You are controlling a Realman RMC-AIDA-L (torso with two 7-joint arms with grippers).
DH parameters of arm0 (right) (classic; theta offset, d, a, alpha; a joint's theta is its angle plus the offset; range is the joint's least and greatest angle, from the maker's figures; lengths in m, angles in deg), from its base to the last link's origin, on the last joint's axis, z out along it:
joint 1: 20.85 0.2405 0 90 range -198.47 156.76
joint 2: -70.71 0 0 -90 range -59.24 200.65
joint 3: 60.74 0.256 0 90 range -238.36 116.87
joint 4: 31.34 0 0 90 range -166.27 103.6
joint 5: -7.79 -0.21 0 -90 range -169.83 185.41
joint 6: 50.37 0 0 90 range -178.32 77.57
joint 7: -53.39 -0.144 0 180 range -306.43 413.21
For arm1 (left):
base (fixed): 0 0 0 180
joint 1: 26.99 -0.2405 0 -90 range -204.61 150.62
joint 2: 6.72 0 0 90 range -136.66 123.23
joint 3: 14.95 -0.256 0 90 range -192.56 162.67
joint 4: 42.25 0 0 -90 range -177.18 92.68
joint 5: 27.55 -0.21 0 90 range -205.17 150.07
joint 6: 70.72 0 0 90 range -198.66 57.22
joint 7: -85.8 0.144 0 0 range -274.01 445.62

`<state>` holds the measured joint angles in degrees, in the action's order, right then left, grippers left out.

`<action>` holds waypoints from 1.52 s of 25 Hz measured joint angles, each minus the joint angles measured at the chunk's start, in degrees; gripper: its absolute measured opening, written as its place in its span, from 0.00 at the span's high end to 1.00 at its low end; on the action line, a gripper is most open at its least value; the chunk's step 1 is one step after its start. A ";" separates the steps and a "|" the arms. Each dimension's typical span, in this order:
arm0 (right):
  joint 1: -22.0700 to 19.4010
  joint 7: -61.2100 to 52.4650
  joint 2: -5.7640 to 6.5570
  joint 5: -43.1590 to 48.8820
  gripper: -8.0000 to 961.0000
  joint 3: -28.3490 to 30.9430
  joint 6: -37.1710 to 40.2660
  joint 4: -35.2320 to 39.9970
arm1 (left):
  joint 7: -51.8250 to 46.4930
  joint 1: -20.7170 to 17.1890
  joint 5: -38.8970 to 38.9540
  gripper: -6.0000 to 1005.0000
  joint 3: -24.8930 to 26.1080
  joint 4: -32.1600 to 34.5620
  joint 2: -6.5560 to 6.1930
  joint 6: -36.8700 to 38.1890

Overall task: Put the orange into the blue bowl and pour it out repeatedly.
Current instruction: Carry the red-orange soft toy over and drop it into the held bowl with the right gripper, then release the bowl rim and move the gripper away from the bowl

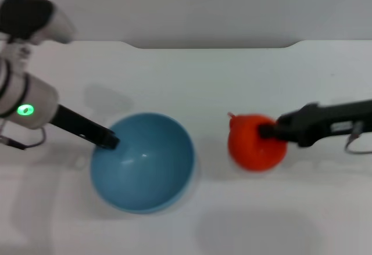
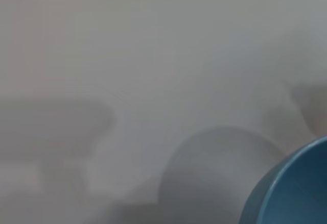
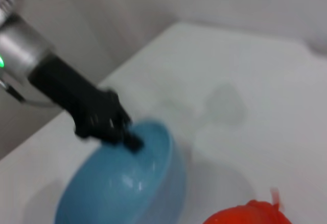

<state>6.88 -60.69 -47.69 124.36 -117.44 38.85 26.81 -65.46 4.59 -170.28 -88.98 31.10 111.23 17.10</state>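
Observation:
The light-blue bowl [image 1: 145, 168] is left of the middle of the white table. My left gripper [image 1: 109, 140] is shut on its left rim. In the left wrist view only the bowl's edge [image 2: 294, 193] shows, with a round shadow beside it. The reddish-orange orange [image 1: 247, 144], stem nub at its upper left, is to the right of the bowl and apart from it. My right gripper [image 1: 268, 132] is shut on the orange's right side. The right wrist view shows the bowl [image 3: 122, 188], the left gripper [image 3: 130, 138] on its rim and the top of the orange [image 3: 250, 215].
The white table [image 1: 192, 81] runs to a back edge with a shallow notch; a pale wall [image 1: 186, 5] stands behind it. The left arm's grey wrist with a green light [image 1: 24, 111] is at the far left.

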 joint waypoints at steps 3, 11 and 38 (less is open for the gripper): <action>-1.77 -0.10 -0.11 -1.86 0.95 1.73 2.91 6.10 | -1.40 2.59 -0.04 1.00 -4.82 -2.41 0.12 -1.34; -0.07 0.39 -0.21 -3.20 0.97 -3.08 8.15 12.12 | -7.97 8.83 0.48 1.00 -19.15 -3.83 0.84 -7.11; 1.32 -1.48 -0.35 -0.91 0.48 -3.03 7.23 11.87 | -9.33 10.77 3.77 1.00 -25.38 -4.78 1.01 -11.34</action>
<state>8.21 -62.17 -48.04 123.45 -120.47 46.08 38.68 -74.79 15.36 -166.51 -114.35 26.31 112.24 5.76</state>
